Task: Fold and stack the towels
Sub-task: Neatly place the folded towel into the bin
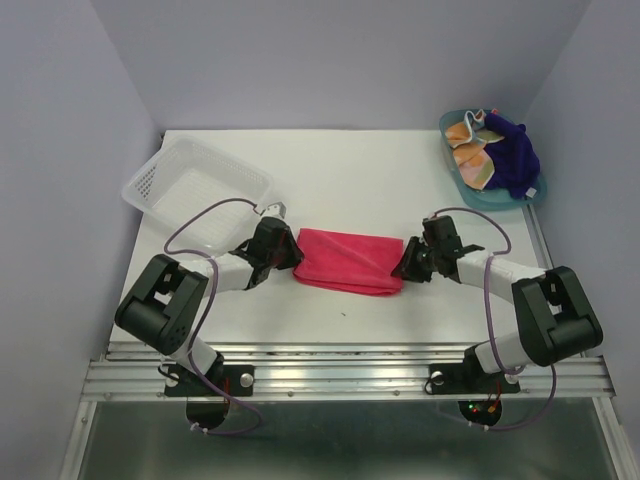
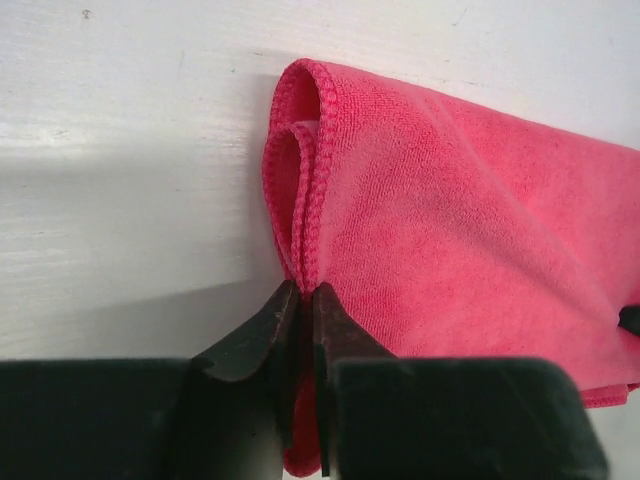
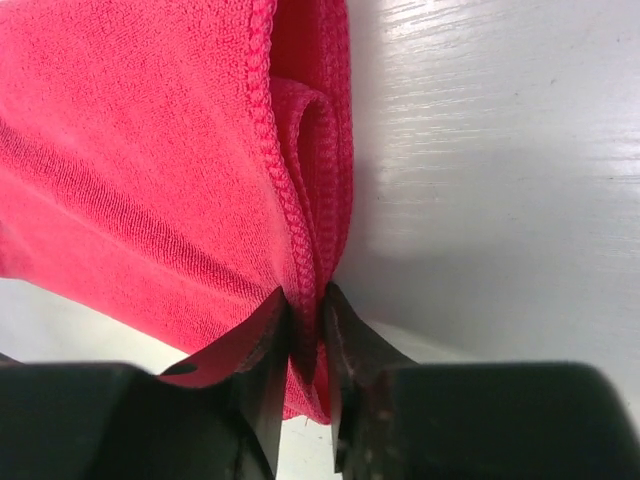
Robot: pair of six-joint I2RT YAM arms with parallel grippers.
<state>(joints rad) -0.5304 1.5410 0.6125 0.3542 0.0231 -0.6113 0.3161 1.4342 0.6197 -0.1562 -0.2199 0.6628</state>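
Jaws of left gripper point(image 2: 303, 296) and right gripper point(image 3: 305, 302) are clenched on opposite ends of the folded bright pink-red cloth towel point(image 1: 348, 260) on the white table point(image 1: 350, 180). White perforated plastic basket point(image 1: 195, 190): beyond its left end. Teal plastic tray point(image 1: 540, 195), holding orange polka-dot towel point(image 1: 475, 160) and dark purple-blue towel point(image 1: 515, 155): well beyond its right end.

I can read no text, brand, number or sign in my views. The pink-red towel point(image 2: 450, 220) at my wrists shows only plain cloth and hem. At two o'clock from above, a pale patch point(image 1: 536, 190) by the dark purple-blue towel point(image 1: 515, 155) may be a tag, too small to read.
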